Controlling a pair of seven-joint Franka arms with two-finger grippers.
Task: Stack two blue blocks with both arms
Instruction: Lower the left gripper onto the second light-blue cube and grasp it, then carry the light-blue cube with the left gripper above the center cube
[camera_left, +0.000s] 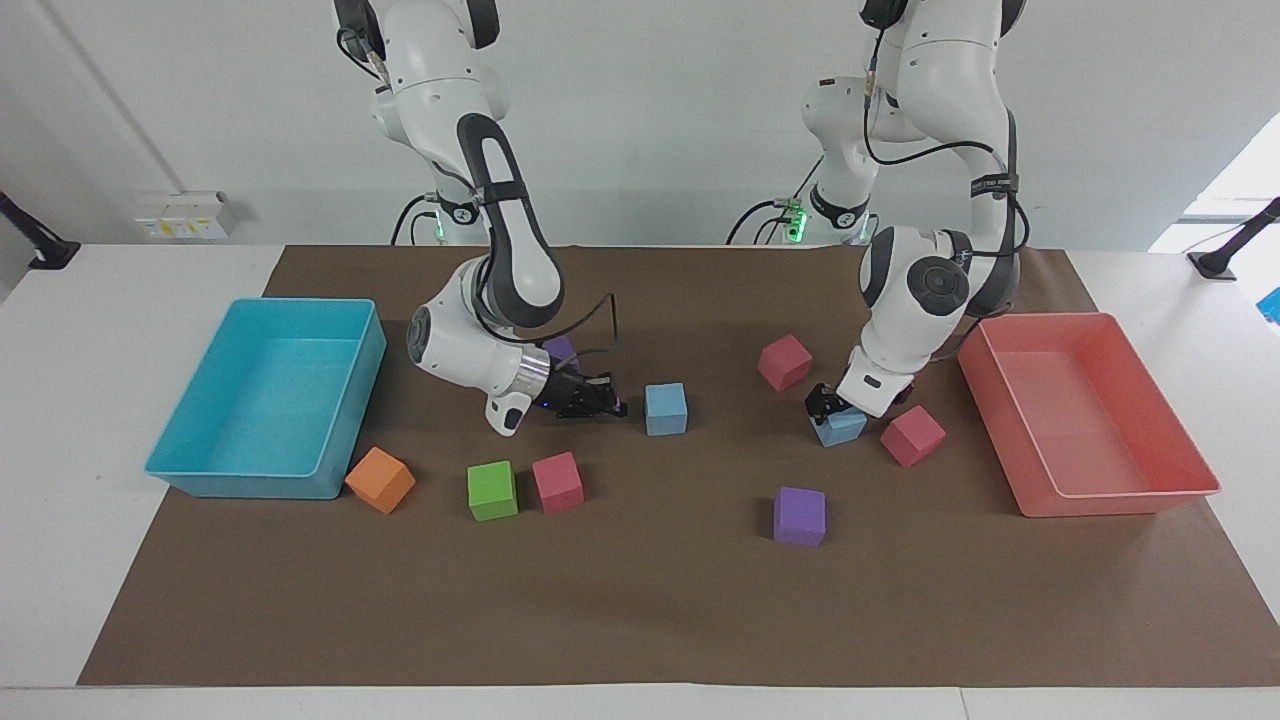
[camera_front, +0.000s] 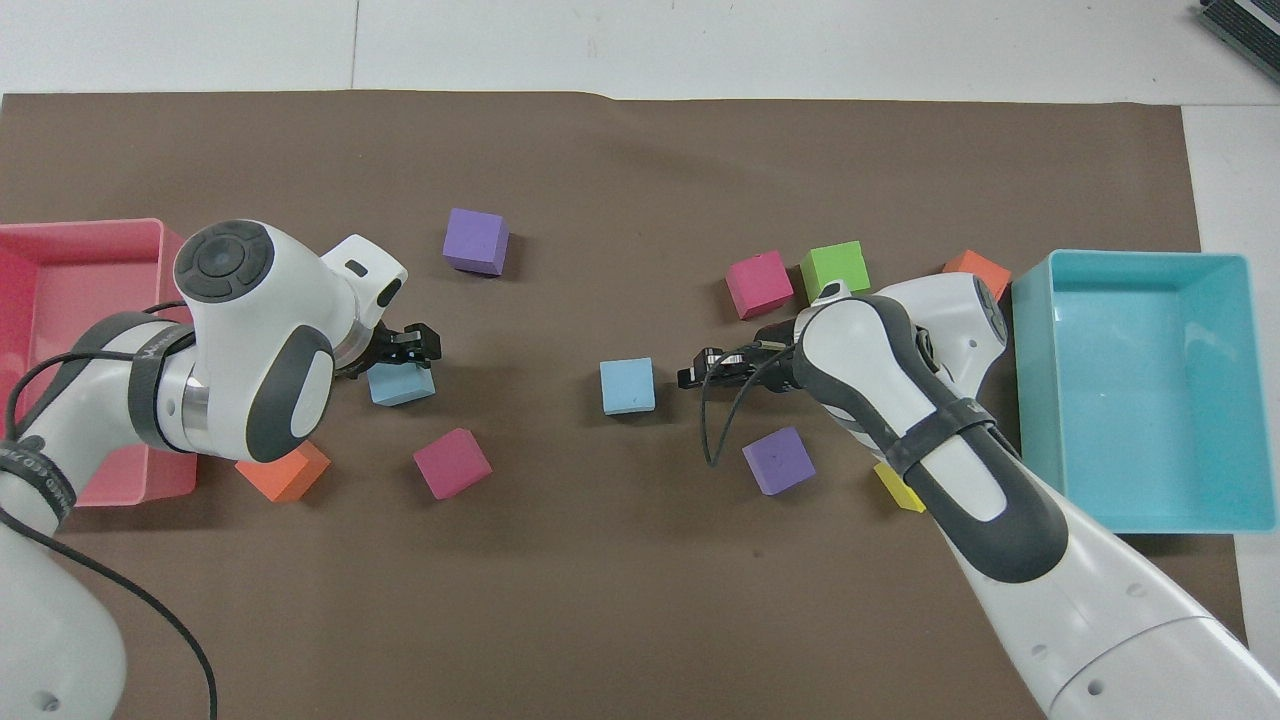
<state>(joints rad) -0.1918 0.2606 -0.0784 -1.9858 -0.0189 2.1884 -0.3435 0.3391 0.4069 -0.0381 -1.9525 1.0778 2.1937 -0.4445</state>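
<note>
Left gripper sits low over one light sky-blue foam cube toward the left arm's end of the brown mat, just beside a pink cube; whether its fingers have closed on it, I cannot tell. Right gripper lies low near the other sky-blue foam cube mid-mat, apart from it, fingers look pressed together. Judged: left picks, while right waits near the base block to steady it.

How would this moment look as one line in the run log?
left gripper: over blue block | right gripper: waits beside second blue block | stack: not started
</note>
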